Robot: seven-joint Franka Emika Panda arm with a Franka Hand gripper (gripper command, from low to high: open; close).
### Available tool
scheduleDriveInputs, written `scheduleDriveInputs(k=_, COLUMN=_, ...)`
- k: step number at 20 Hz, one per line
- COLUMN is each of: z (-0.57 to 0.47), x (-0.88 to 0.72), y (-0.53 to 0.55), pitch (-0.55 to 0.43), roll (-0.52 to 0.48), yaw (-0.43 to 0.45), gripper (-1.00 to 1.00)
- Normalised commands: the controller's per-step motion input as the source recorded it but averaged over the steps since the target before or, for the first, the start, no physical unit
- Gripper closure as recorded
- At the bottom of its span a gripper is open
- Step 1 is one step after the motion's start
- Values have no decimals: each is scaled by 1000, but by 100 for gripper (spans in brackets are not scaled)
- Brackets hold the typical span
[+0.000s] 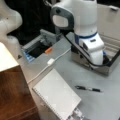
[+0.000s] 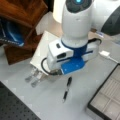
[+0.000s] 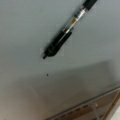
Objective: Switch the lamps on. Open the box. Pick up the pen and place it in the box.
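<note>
The black pen [image 1: 88,88] with a silvery middle band lies loose on the grey table in both front views [image 2: 67,88], and in the wrist view it [image 3: 65,32] runs slantwise near the top. My gripper [image 2: 71,68] hangs above the table just over the pen's far end, apart from it; its fingers do not show. The box [image 1: 83,60] stands open behind the arm, silver sides showing, with its beige lining [image 2: 107,97] at a front view's bottom right. A cream lampshade [image 1: 5,58] sits at a front view's left, and a white one [image 2: 58,11] at a front view's top.
A white spiral notebook [image 1: 56,96] lies near the pen. A grey tray with a blue rim [image 1: 28,55] and an orange stub [image 1: 48,50] sit further back. A white cable with a switch [image 1: 50,61] crosses the table. Brown wooden furniture [image 1: 12,95] stands alongside.
</note>
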Motion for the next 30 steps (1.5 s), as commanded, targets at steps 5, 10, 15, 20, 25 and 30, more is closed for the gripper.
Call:
scheduleDriveInputs(k=5, z=-207, x=178, y=87, pitch=90, roll=-86, yaw=55, gripper=-100)
scheduleDriveInputs(k=10, z=-169, x=141, y=-22, pitch=7, roll=-81, yaw=5, gripper=-100)
scheduleDriveInputs(k=15, z=-164, x=102, y=-82, pitch=-27, roll=-90, yaw=-34, gripper=-100)
scheduleDriveInputs(k=20, z=-262, x=135, y=-62, pitch=-46, roll=-38, yaw=-137, gripper=-100)
scheduleDriveInputs(k=25, z=-258, x=128, y=-11, pitch=-91, roll=-25, yaw=-181, gripper=-100)
scheduleDriveInputs(k=30, z=-111, x=85, y=-11, pitch=-80, roll=-27, yaw=-91, gripper=-100)
